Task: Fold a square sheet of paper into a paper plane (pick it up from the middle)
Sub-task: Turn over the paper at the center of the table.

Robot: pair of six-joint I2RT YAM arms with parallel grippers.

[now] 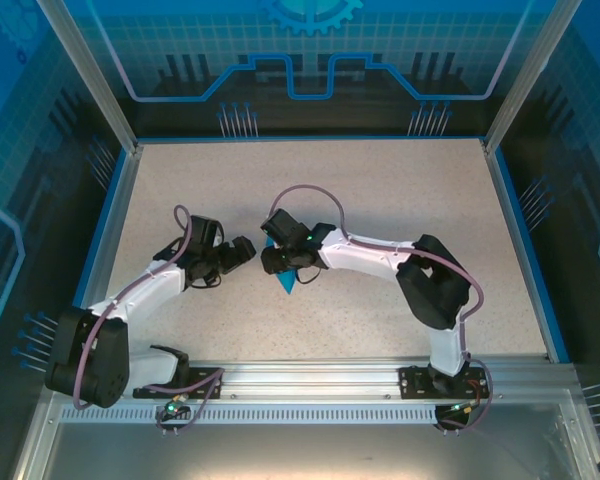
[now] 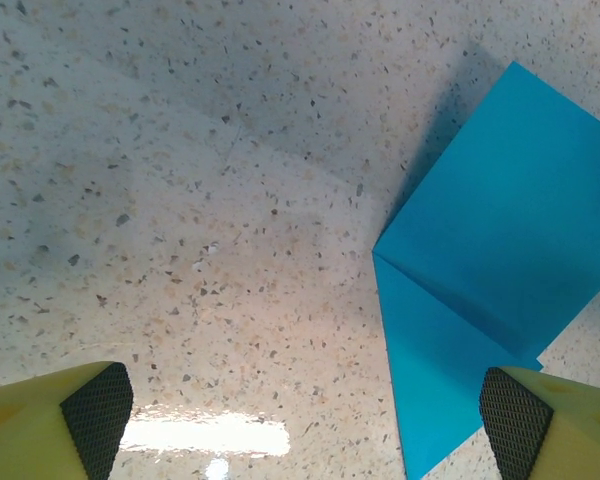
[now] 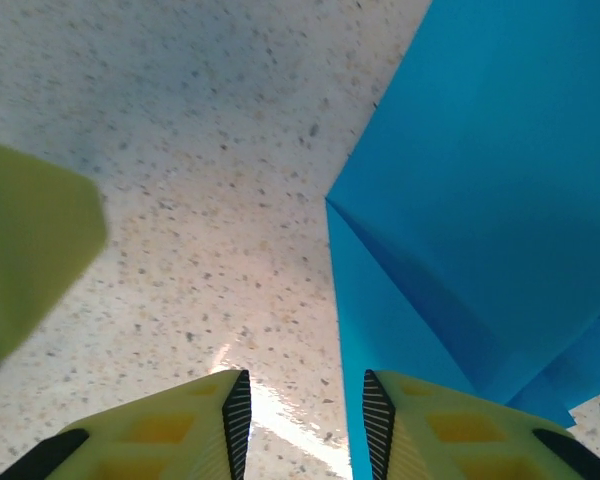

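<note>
The blue sheet of paper (image 1: pixel 287 282) lies folded in layers on the speckled table, mid-table, with a pointed end toward the arms' bases. My right gripper (image 1: pixel 271 262) hovers right over it. In the right wrist view its jaws (image 3: pixel 305 425) stand narrowly apart with bare table between them, and the paper's (image 3: pixel 480 200) left edge runs just inside the right fingertip (image 3: pixel 378 420). My left gripper (image 1: pixel 248 250) faces it from the left. Its jaws (image 2: pixel 305 420) are wide open and empty, and the paper (image 2: pixel 500 230) with a diagonal crease reaches the right finger (image 2: pixel 515 425).
The two gripper heads nearly meet at mid-table. A blurred yellow finger of the left gripper (image 3: pixel 30 260) shows at the left of the right wrist view. Blue rails (image 1: pixel 105 225) border the speckled table, with an aluminium bar (image 1: pixel 310 378) at the near edge.
</note>
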